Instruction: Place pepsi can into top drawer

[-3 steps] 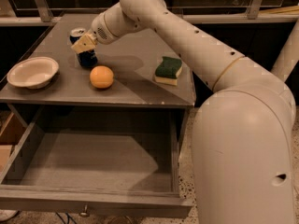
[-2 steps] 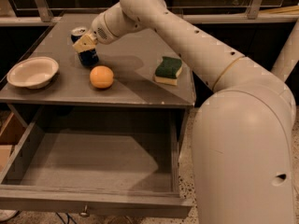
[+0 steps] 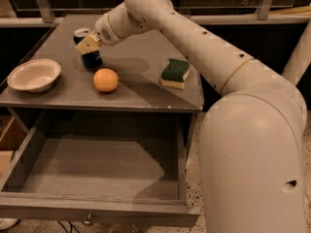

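The pepsi can (image 3: 91, 58), dark blue with a silver top, is at the back left of the grey tabletop (image 3: 136, 86), slightly tilted. My gripper (image 3: 88, 46) reaches in from the right and is shut on the can, one tan finger (image 3: 88, 43) across its front. The can's base is at or just above the tabletop. The top drawer (image 3: 97, 171) is pulled wide open below the table's front edge, its grey floor bare, with a small knob (image 3: 88, 222) on its front.
An orange (image 3: 105, 79) lies just in front of the can. A white bowl (image 3: 34, 74) sits at the table's left. A green and yellow sponge (image 3: 175, 73) lies at the right. My arm's large white body (image 3: 252, 154) stands right of the drawer.
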Controlling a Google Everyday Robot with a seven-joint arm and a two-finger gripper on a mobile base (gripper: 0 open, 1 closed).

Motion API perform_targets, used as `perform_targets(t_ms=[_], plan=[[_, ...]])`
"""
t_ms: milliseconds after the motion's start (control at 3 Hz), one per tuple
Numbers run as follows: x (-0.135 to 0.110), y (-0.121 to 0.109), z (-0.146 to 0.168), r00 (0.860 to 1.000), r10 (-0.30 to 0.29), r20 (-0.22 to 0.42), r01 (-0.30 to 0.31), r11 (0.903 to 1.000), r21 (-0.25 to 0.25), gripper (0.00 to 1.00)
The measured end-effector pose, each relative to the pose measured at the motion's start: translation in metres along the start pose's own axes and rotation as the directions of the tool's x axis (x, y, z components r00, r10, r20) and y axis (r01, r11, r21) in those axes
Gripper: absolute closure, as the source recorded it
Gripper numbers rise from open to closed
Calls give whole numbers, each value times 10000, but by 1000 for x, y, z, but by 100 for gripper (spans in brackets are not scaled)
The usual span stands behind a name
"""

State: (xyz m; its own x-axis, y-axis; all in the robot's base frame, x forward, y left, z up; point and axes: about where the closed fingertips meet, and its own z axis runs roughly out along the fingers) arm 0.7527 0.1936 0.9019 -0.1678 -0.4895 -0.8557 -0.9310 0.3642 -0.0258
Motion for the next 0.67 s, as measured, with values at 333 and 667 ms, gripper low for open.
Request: perform_targets(t_ms=[333,667], plan=[[-15,-2,-15,9998,123,167,-118,9995,-305,100],[-36,-2,-52,9991,202,364,-178,9977,-658,100]])
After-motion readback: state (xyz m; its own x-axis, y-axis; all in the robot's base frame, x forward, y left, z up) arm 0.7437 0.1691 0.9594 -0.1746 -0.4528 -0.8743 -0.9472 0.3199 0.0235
